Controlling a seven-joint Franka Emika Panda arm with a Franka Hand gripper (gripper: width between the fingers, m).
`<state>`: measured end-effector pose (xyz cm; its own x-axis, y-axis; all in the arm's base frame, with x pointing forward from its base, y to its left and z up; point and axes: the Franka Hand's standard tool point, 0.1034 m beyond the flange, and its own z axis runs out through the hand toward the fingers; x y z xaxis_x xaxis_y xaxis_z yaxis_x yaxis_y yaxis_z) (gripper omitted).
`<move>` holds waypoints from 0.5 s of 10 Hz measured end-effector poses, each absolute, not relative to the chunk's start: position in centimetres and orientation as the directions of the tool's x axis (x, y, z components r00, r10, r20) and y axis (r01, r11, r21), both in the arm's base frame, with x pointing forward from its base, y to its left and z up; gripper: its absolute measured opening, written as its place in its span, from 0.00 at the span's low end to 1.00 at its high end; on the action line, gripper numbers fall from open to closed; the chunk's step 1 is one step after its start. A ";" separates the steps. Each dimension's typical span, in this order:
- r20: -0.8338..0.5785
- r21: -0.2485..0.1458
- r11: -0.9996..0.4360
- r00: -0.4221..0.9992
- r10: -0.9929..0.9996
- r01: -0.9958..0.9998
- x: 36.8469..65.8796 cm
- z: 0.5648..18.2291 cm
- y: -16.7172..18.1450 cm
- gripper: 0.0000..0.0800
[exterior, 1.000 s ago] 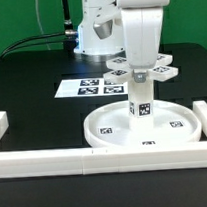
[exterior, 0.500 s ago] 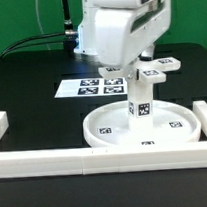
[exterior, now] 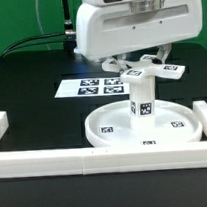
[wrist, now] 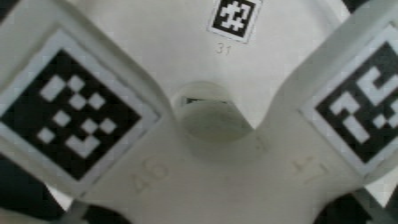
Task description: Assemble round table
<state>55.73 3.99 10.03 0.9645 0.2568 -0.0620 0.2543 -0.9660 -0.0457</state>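
Disc (exterior: 143, 127) sits flat on the black table (exterior: 32, 106), rim up, with the short post (exterior: 141, 99) standing upright in its middle. Cross-shaped piece (exterior: 149, 66) is right on top of the post, directly under the tool, arms sticking out sideways with tags facing up. The tool itself shows below the big white wrist housing in the exterior view, pinching the cross. Wrist view is basically filled with the cross's arms (wrist: 80, 100) and their tags, super close. Marker board (exterior: 90, 88) lies flat on the table beyond the disc, behind the tool. White rails (exterior: 55, 160) border the near side.
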 end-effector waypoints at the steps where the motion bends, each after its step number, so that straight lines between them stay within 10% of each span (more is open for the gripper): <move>1: -0.065 -0.049 -0.989 0.987 0.146 0.143 55.7 10.0 4.0 0.57; 5: -0.076 -0.038 -0.966 0.965 -0.252 -0.256 55.8 10.0 4.0 0.57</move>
